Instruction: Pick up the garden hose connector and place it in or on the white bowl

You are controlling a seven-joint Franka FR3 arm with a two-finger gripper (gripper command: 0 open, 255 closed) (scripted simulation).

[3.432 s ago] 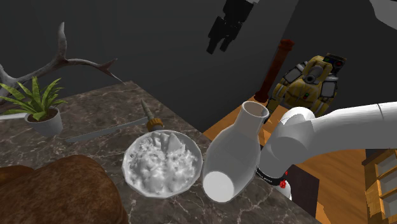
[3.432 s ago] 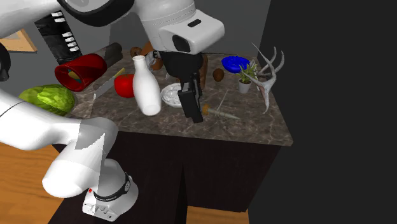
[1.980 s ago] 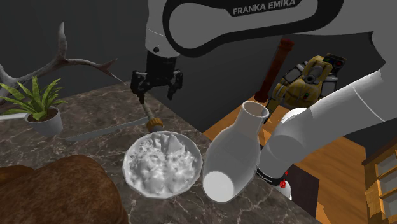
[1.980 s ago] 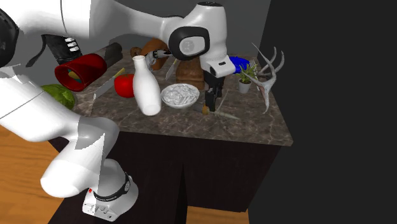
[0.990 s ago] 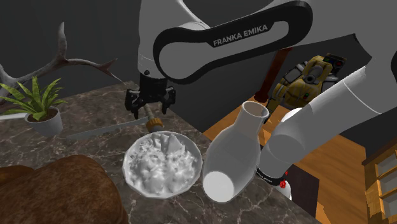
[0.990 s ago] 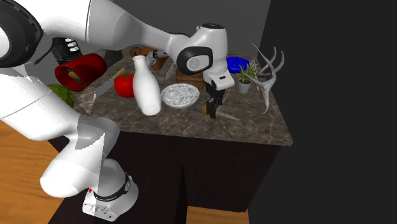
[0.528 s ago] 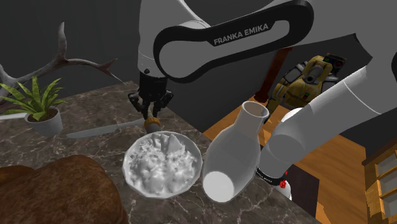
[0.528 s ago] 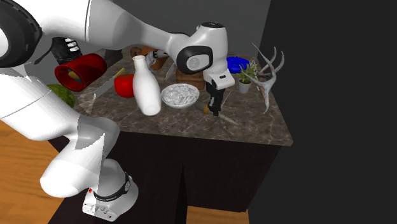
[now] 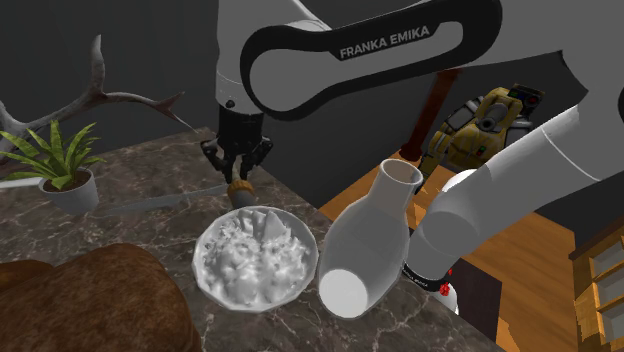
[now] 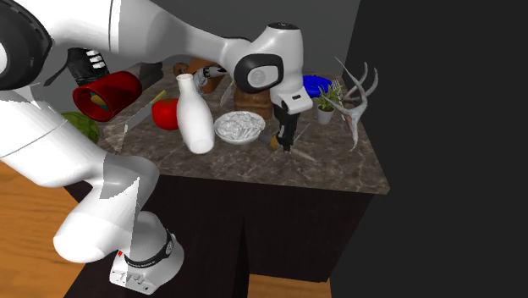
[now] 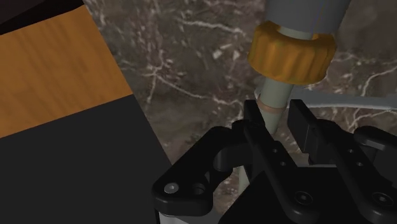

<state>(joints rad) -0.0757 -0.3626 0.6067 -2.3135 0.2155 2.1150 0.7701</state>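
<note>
We see the white arm arch over and point straight down, its black gripper above the hose connector, fingers pinched on the grey stem.

Hose connector caught in the fingers, white bowl just beside it

The garden hose connector is a slim piece: a thin pale stem, a ribbed orange collar, then a wider grey barrel. The black gripper clasps the stem between its fingers, so the connector points sideways, roughly level. Whether its lower end touches the dark marble counter I cannot tell. The white bowl sits upright on that counter near its front edge, shallow, with a lumpy, crinkled white inside. In the shoulder view the connector is just past the bowl's far rim; in the second exterior view it hangs close at the right of the bowl.
</note>
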